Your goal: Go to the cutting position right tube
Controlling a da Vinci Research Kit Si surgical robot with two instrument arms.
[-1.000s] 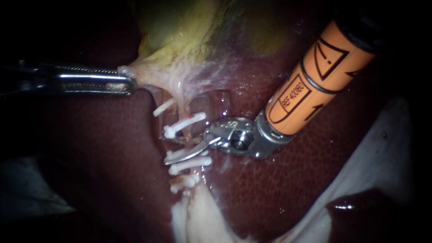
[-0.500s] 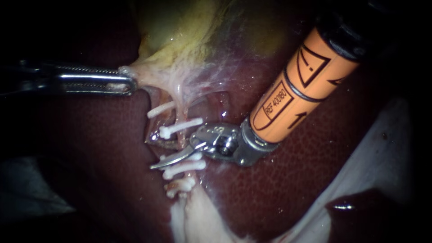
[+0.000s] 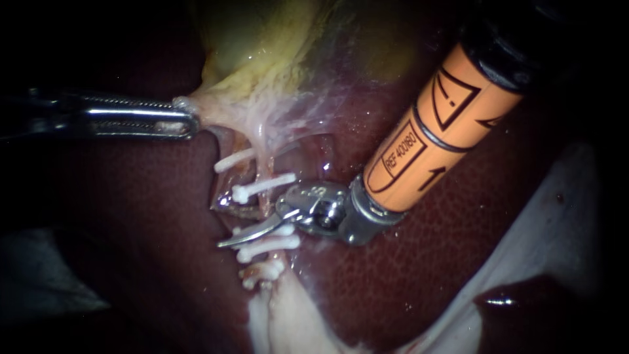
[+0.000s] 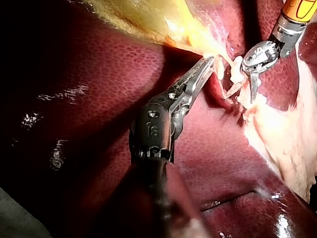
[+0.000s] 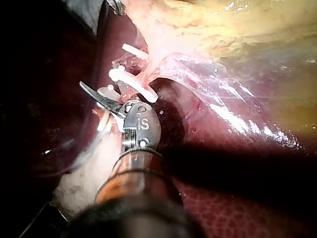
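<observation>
Two instruments are working; which is sitting nearest? — Listener

My right instrument (image 3: 221, 221), its orange shaft coming in from the upper right. Its thin curved jaws are standing released and spread apart, with the tube (image 3: 263, 169) lying between them in the gap among the white clips (image 3: 262, 187). I am judging this to be the cutting spot, with clips guarding either side. Which tube the task is calling right, I cannot tell. — Describer

And further back? — Listener

My left instrument (image 3: 185, 122) is reaching in from the left, jaws clenched on pale tissue at the neck of the gallbladder (image 3: 262, 59). It is probably pulling that tissue sideways so the tube is stretching taut, clear of the dark liver (image 3: 406, 275). The yellow gallbladder is lying farthest away. — Describer

What is differing from a second ago? — Listener

The right instrument has been sliding leftward across the liver, so its jaws are now reaching farther past the tube. Over the last half second it is hardly shifting. The left instrument is keeping the same grip. — Describer
</observation>
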